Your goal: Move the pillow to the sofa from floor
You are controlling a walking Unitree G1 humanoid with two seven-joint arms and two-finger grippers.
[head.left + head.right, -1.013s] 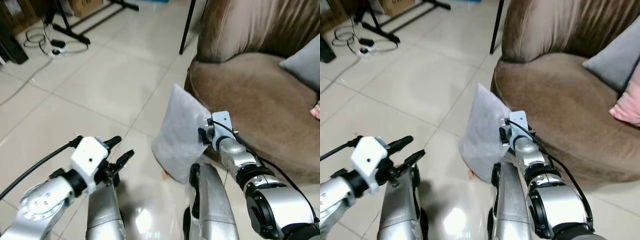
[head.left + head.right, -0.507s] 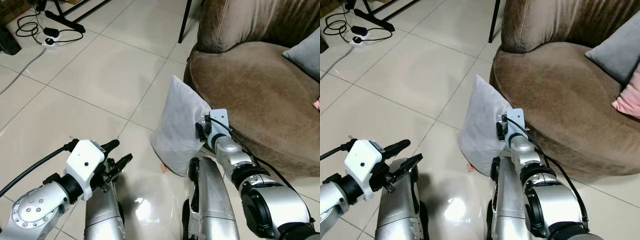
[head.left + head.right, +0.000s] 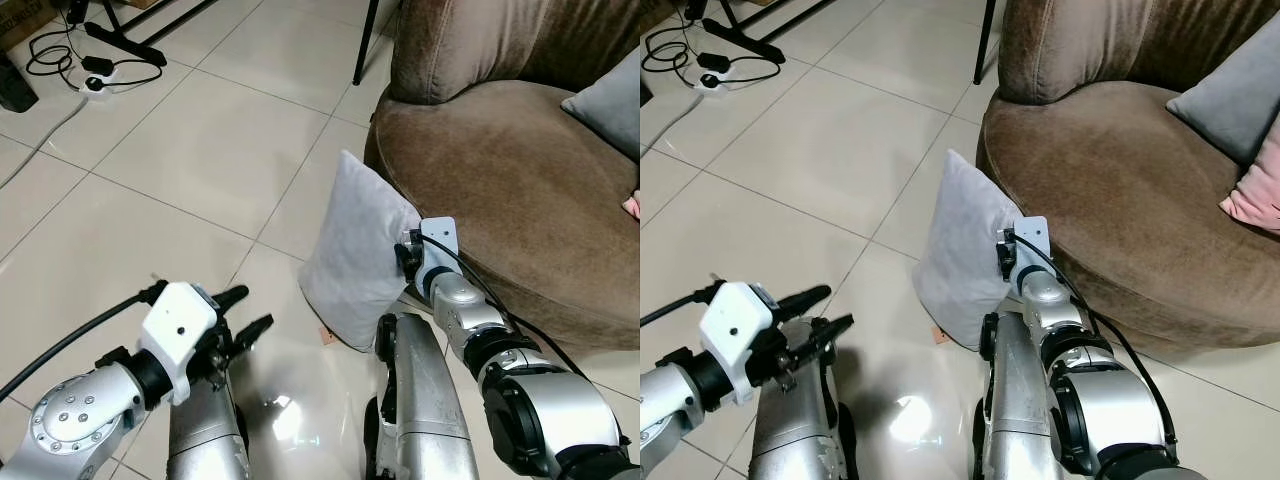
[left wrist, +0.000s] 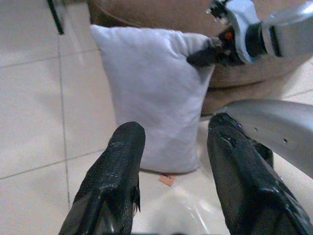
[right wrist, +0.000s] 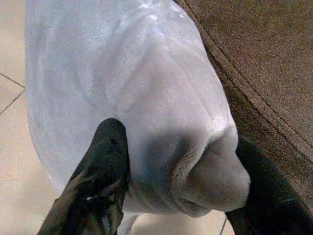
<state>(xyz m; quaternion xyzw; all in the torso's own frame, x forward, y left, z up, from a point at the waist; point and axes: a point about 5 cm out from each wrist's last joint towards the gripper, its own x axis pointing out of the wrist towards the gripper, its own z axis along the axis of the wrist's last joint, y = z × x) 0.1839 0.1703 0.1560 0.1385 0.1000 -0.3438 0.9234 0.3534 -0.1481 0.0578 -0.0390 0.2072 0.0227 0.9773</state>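
Standing upright on the floor tiles (image 3: pixel 180 170), the pillow (image 3: pixel 350 255) was found leaning against the near-left front of the sofa (image 3: pixel 500 180), one corner pinched by the right gripper (image 5: pixel 181 171). The left gripper (image 4: pixel 171 161) was held spread, unladen. Risk noted: slippage on lifting (only bunched fabric was gripped).

Glossy beige tiled floor (image 3: pixel 190 150), brown round upholstered seat (image 3: pixel 520 170), black stand legs (image 3: pixel 140 35), cables (image 3: pixel 60 65) on floor

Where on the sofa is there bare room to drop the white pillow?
Free: the sofa seat's near and middle stretch, just beyond the white pillow pinched in the right gripper. Crowded: its far right, holding a grey cushion and pink cushion.
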